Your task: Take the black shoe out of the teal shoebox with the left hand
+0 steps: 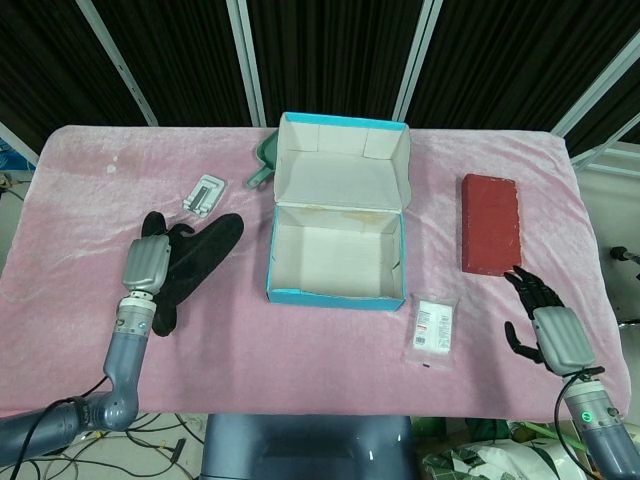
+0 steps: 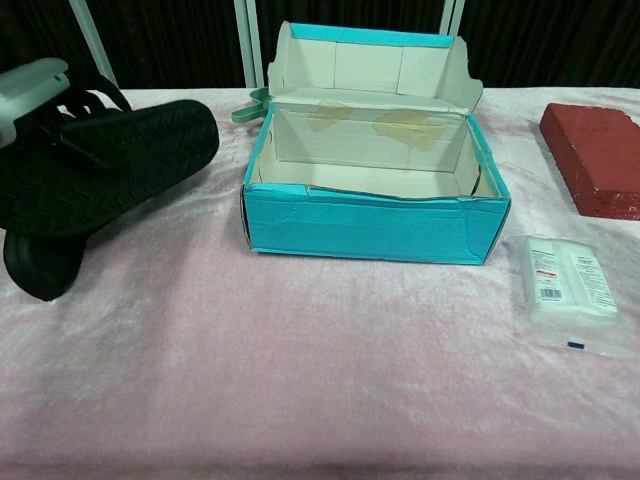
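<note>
The black shoe is outside the teal shoebox, held by my left hand over the left part of the table. In the chest view its ribbed sole faces the camera, just above the cloth, with my left hand at its top left. A second black shoe lies under and beside it. The shoebox stands open with nothing inside. My right hand hovers near the table's front right edge, fingers spread and holding nothing.
A red brick lies right of the box. A white packet sits at the box's front right corner. A small white device and a green object lie behind the shoes, left of the box lid.
</note>
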